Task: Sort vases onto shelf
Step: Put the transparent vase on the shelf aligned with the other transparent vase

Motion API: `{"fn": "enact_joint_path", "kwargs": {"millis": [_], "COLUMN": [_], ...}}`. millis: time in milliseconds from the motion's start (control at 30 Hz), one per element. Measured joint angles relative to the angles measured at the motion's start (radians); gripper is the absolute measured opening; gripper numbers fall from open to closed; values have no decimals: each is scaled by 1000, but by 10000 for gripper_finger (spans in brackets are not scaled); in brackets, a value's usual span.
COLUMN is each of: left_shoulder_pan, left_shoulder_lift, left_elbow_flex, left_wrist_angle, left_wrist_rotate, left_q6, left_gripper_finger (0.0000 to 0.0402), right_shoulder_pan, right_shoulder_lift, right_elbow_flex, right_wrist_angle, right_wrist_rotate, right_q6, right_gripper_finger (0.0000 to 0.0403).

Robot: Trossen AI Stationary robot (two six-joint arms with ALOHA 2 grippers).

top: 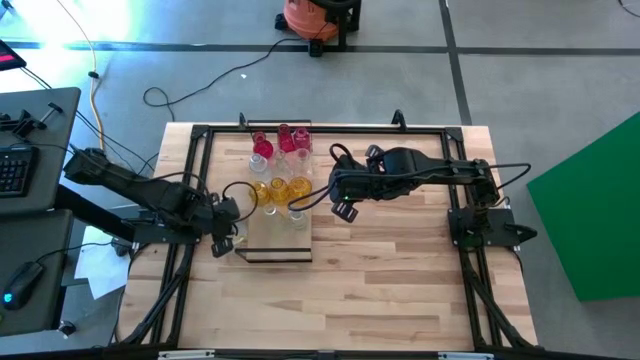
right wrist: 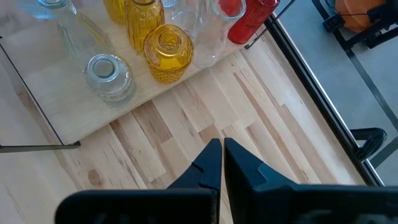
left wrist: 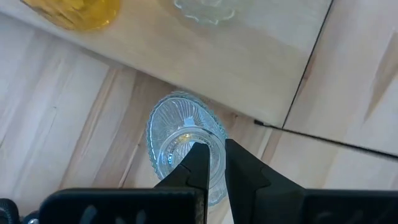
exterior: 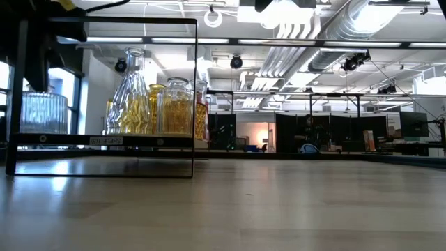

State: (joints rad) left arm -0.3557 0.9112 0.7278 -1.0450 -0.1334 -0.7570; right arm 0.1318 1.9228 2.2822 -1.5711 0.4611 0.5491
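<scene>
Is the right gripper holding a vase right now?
No. In the right wrist view the right gripper is shut with nothing in it, over bare tabletop beside the shelf.

Red vases (top: 281, 141) and amber vases (top: 278, 188) are standing upright on the shelf (top: 276, 246); a clear ribbed vase (left wrist: 181, 142) is hanging from the left gripper just off its left edge.

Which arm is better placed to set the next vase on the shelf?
Left. Its pincer is closed on the rim of a clear vase beside the shelf. The right pincer is shut over bare tabletop.
</scene>
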Motion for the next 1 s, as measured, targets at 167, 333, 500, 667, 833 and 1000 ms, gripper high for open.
{"fn": "enact_joint_path", "kwargs": {"millis": [167, 333, 500, 667, 833, 1000], "left_shoulder_pan": [0, 0, 0, 0, 16, 66], "left_shoulder_lift": [0, 0, -1, 0, 0, 0], "left_elbow_flex": [8, 8, 8, 25, 98, 126], "left_wrist_angle": [-11, -24, -37, -45, -106, -112], "left_wrist_rotate": [-15, -15, -15, -11, -50, -54], "left_q6": [-42, -91, -107, -133, -134, -133], "left_gripper_finger": [18, 19, 19, 19, 19, 19], "right_shoulder_pan": [0, 0, 0, 0, 0, 0], "right_shoulder_lift": [0, 0, 0, 0, 0, 0], "right_elbow_flex": [0, 0, 0, 0, 0, 0], "right_wrist_angle": [0, 0, 0, 0, 0, 0], "right_wrist_rotate": [0, 0, 0, -1, -1, -1], "right_q6": [0, 0, 0, -2, -10, -15], "right_gripper_finger": [0, 0, 0, 0, 0, 0]}}
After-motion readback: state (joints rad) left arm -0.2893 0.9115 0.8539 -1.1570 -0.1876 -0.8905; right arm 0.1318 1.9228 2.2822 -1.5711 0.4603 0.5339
